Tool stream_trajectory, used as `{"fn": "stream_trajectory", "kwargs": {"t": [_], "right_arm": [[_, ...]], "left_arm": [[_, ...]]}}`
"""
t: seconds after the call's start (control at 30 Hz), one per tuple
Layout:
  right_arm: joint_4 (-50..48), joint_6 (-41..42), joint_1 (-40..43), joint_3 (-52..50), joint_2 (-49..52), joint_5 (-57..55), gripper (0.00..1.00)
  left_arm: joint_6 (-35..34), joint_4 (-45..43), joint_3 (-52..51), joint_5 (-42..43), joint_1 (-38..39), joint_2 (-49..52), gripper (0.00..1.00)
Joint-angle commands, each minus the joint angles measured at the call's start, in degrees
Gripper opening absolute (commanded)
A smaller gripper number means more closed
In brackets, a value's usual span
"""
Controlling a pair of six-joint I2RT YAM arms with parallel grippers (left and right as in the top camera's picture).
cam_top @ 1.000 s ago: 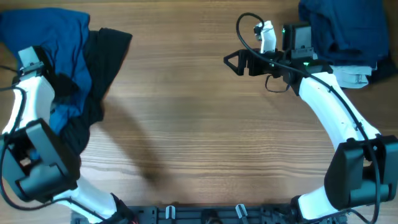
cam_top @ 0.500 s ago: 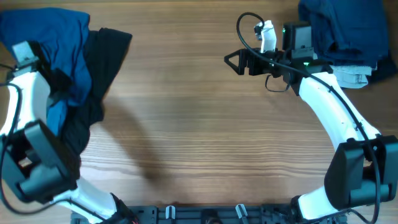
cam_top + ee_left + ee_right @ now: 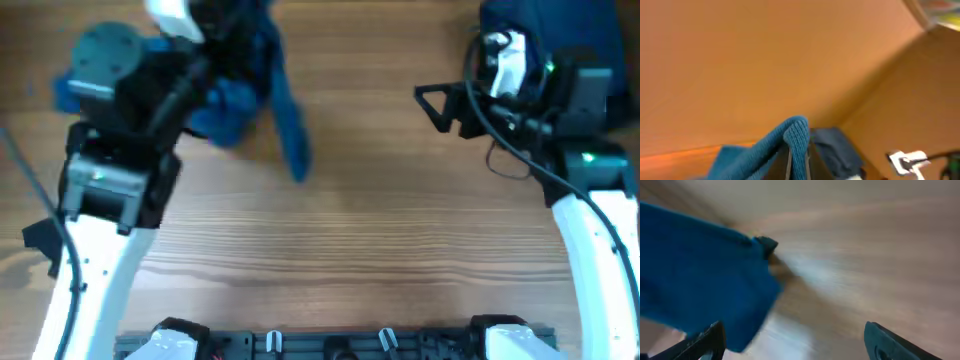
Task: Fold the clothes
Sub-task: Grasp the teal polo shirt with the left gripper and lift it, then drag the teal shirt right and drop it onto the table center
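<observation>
My left gripper (image 3: 799,156) is shut on a fold of the royal-blue garment (image 3: 760,152), pinched between both fingers in the left wrist view. In the overhead view the left arm is raised high and the blue garment (image 3: 262,75) hangs from it over the table's back left, a strip trailing down toward the middle. My right gripper (image 3: 434,106) stands open at the right, its fingers pointing left and nothing between them. The right wrist view is blurred and shows the blue garment (image 3: 700,270) ahead of the open right gripper (image 3: 795,345), apart from it.
A pile of navy and dark clothes (image 3: 560,25) lies at the table's back right corner, behind the right arm; it also shows as a dark heap (image 3: 837,150) in the left wrist view. Bare wooden tabletop (image 3: 330,240) lies between the arms.
My left gripper shut on the blue garment and lifted it high, swinging it right toward the middle. The right arm rose and shifted right, its jaws narrowing slightly.
</observation>
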State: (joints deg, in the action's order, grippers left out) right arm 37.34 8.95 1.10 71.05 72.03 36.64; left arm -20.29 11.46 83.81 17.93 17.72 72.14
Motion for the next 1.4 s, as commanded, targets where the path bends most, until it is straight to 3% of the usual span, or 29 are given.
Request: {"fn": "stream_trajectory", "kwargs": {"t": [0.0, 0.1, 0.3, 0.47, 0.63, 0.73, 0.83, 0.93, 1.1, 1.23, 1.3, 1.33, 1.37], "right_arm": [[3.21, -0.11, 1.53, 0.74, -1.44, 0.90, 0.90], [4.31, 0.13, 1.62, 0.74, -1.40, 0.92, 0.90], [4.37, 0.24, 6.93, 0.74, -1.44, 0.96, 0.94], [6.38, -0.39, 14.14, 0.74, -1.42, 2.03, 0.96], [7.04, -1.49, 15.69, 0.74, -1.42, 2.43, 0.97], [7.37, -1.79, 15.69, 0.74, -1.42, 2.40, 0.98], [7.69, -2.97, 15.69, 0.74, -1.38, 2.40, 0.99], [7.69, -2.95, 15.69, 0.74, -1.22, 2.40, 0.99], [7.67, -2.91, 15.67, 0.72, 1.38, 2.43, 1.00], [8.24, -2.97, 15.58, 0.63, 4.98, 2.43, 0.99], [8.37, -3.02, 15.58, 0.63, 6.43, 2.43, 0.99], [8.35, -3.04, 15.58, 0.63, 7.13, 2.40, 0.99], [8.35, -3.19, 15.58, 0.63, 7.74, 2.40, 1.00]], "left_arm": [[-0.17, -2.56, 0.81, -4.33, 4.26, 0.37, 0.04], [-9.66, -14.53, 0.81, -8.83, 4.57, 1.99, 0.04], [-33.59, -33.53, 0.85, -6.14, 6.29, 2.67, 0.04], [-33.59, -37.81, 2.14, -3.85, 16.65, 2.67, 0.04], [-17.84, -36.63, 2.49, -6.71, 30.69, 2.89, 0.04], [-8.94, -26.01, 2.49, -7.87, 32.94, 2.67, 0.04], [-3.76, -7.17, 2.49, -21.86, 30.32, 2.10, 0.04], [-3.65, 9.01, 2.47, -33.29, 24.15, 2.12, 0.04], [-3.67, 22.38, 2.47, -37.07, 11.04, 4.61, 0.04], [-3.63, 24.92, 2.47, -37.03, 6.12, 11.52, 0.04], [-0.76, 27.15, 2.47, -37.09, 5.40, 14.86, 0.17], [0.66, 28.22, 2.47, -37.16, 4.76, 15.82, 0.34], [0.59, 29.99, 2.47, -37.48, 2.84, 16.72, 0.64]]}}
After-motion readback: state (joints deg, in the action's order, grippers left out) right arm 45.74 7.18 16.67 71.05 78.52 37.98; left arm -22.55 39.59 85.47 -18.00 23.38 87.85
